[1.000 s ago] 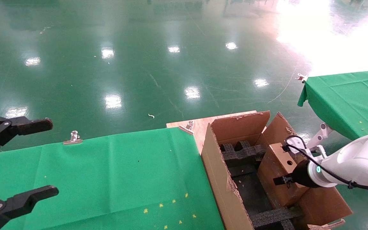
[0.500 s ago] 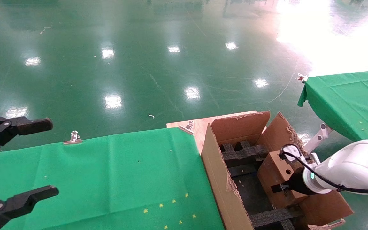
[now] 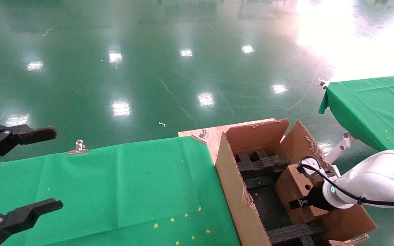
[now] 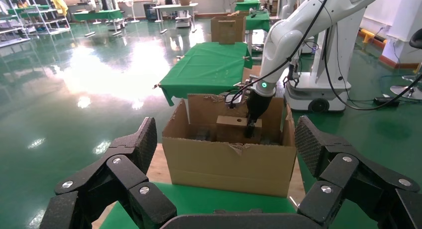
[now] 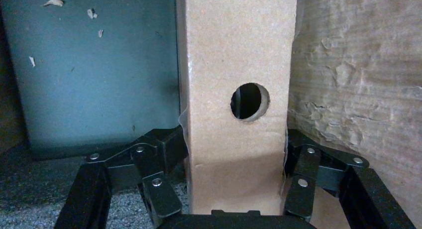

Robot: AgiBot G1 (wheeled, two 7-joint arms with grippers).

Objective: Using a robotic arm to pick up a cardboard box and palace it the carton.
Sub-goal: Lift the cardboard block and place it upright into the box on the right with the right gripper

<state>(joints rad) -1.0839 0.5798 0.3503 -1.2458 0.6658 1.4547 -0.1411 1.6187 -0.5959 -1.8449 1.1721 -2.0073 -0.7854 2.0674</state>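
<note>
Cardboard box (image 5: 234, 99): brown, flat, one round punched hole. Clamped upright in right tool (image 5: 234, 181), inside carton (image 3: 231, 177). Left tool (image 4: 224, 189) spread wide, idle.

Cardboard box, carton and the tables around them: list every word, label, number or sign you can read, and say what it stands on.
None can be read.
Cardboard box: plain brown, only a round hole, held in the right gripper.
Carton: no print showing.
Green cloth: yellow marks only, no letters.
Left gripper: open, unmarked.
</note>
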